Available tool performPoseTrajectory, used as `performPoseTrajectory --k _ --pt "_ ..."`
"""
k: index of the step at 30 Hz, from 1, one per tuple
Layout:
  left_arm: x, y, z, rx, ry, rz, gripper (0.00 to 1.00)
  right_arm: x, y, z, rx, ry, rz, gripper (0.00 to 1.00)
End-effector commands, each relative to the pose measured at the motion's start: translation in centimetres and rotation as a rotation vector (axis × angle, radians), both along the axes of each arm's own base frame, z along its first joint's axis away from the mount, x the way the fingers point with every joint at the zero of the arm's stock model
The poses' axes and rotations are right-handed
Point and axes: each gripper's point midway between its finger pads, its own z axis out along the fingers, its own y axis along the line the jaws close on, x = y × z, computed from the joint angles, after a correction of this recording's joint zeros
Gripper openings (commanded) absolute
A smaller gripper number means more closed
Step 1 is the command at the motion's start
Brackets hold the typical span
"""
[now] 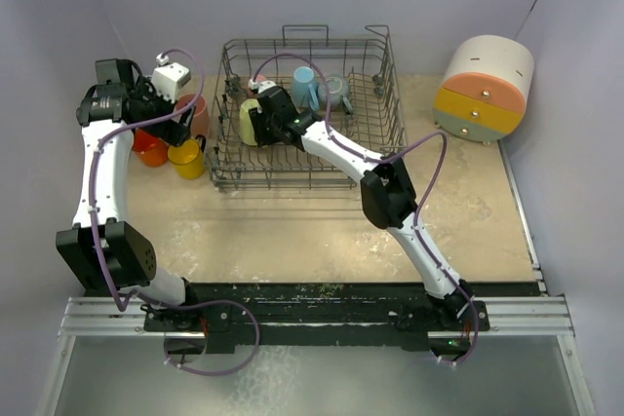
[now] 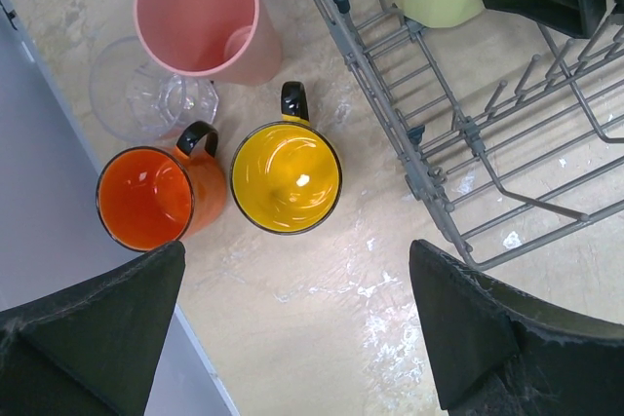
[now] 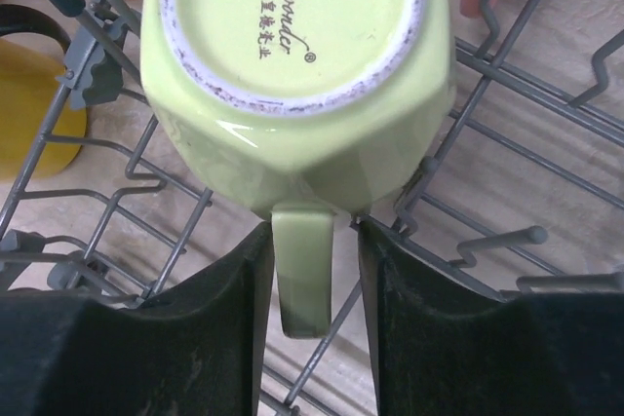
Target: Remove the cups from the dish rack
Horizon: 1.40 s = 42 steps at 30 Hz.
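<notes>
The dark wire dish rack (image 1: 385,94) stands at the back middle. Inside it a pale yellow-green mug (image 3: 292,65) lies bottom toward the right wrist camera. My right gripper (image 3: 314,299) straddles its handle (image 3: 304,260); one finger touches it and the other stands a little off. A light blue cup (image 1: 303,83) and a grey cup (image 1: 336,90) stay in the rack's far part. My left gripper (image 2: 297,328) is open and empty above the table, left of the rack. The pink tumbler (image 2: 195,12), orange mug (image 2: 146,199) and yellow mug (image 2: 286,177) stand upright there.
A clear glass (image 2: 146,99) stands beside the pink tumbler. The round white, orange and yellow drawer box (image 1: 486,90) sits at the back right. The grey wall runs close along the left of the cups. Rack tines (image 3: 507,158) surround the yellow-green mug.
</notes>
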Motion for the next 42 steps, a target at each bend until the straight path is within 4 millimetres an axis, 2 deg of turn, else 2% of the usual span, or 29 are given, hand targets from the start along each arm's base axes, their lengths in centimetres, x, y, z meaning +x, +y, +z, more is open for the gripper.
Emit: performPoseTrajectory --k 1,4,11,21,27,32,35,42 --pt "0.1 -0.1 1.8 0.015 -0.072 0.001 0.99 1.0 1.5 4.0 0.077 -0.087 -0.016 0.38" --pt "0.2 0.0 1.8 0.019 -0.082 0.002 0.99 1.1 1.5 4.8 0.083 -0.112 -0.034 0.25" --pt "0.2 -0.5 1.2 0.001 -0.085 -0.02 0.99 1.5 1.0 9.0 0.074 -0.225 -0.056 0.01" --pt "0.3 -1.4 0.4 -0.027 -0.119 -0.064 0.99 1.8 -0.1 15.2 0.128 -0.347 -0.104 0.0" --pt "0.2 -2.6 1.6 -0.049 -0.17 -0.143 0.99 1.0 -0.2 21.6 0.244 -0.415 -0.112 0.0" --pt "-0.6 -5.0 2.4 -0.07 -0.269 -0.312 0.99 -1.5 -1.4 26.5 0.348 -0.408 -0.109 0.0" --pt "-1.3 -6.4 3.3 -0.075 -0.322 -0.42 0.99 -4.4 -2.0 26.7 0.385 -0.323 -0.05 0.0" --pt "-5.4 -9.8 6.3 -0.021 -0.534 -0.648 0.99 -12.9 -2.8 29.1 0.617 -0.095 0.106 0.0"
